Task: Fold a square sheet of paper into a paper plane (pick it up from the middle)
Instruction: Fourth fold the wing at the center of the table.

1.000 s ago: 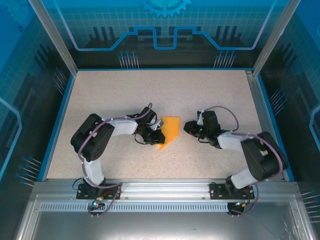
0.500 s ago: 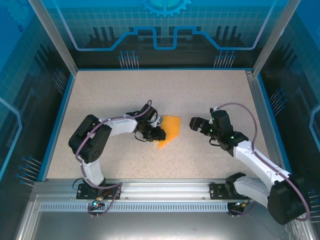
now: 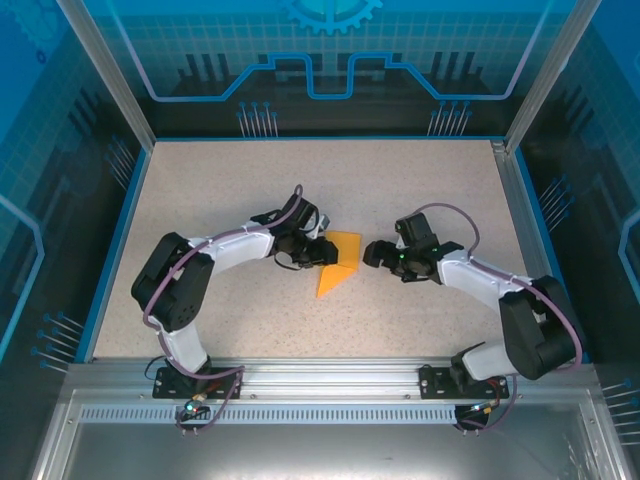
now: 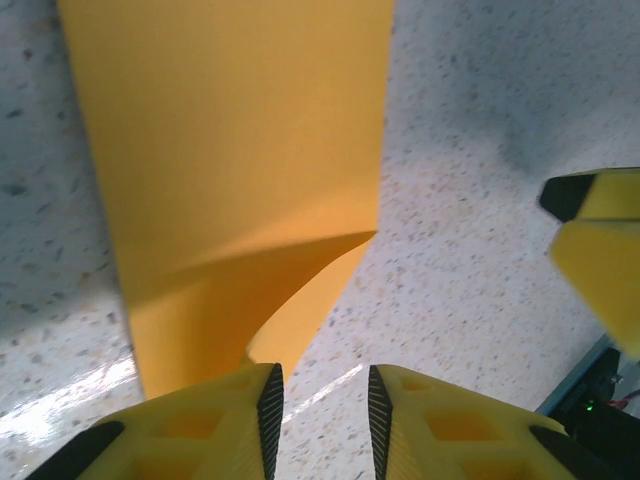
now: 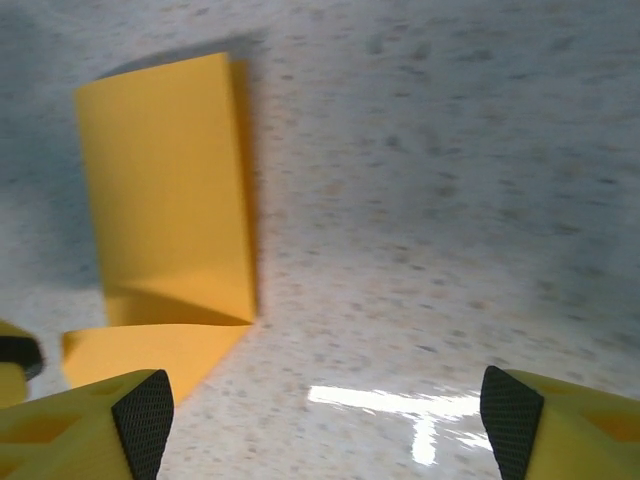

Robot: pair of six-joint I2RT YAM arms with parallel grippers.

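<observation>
Two grippers now flank the work. Closest in, the left gripper (image 4: 322, 385) has crept further along the left edge of the sheet of paper (image 3: 338, 275). Its jaws have eased from a tight squeeze to a narrow slit. Bare desk (image 3: 300, 180) shows through that gap, so they pinch nothing, though one tip just overlaps the paper's edge.

Opposite, the right gripper (image 3: 370, 254) swung out and has come back in. Its jaws are flung wide where a second ago they were nearly closed, and they sit just off the sheet's right edge, not touching it.

My read: a press on the crease has been let go, and both sides are lining up for the next fold.

The paper lies on the desk between the two sets of jaws, already folded to a narrow strip with a slanted flap at its near end. That flap looks slightly sprung. The long axis runs from a pointed tip on the near side of the left jaws, away and a touch rightward, to a squared edge beyond them. The point aims back toward the arm bases.
</observation>
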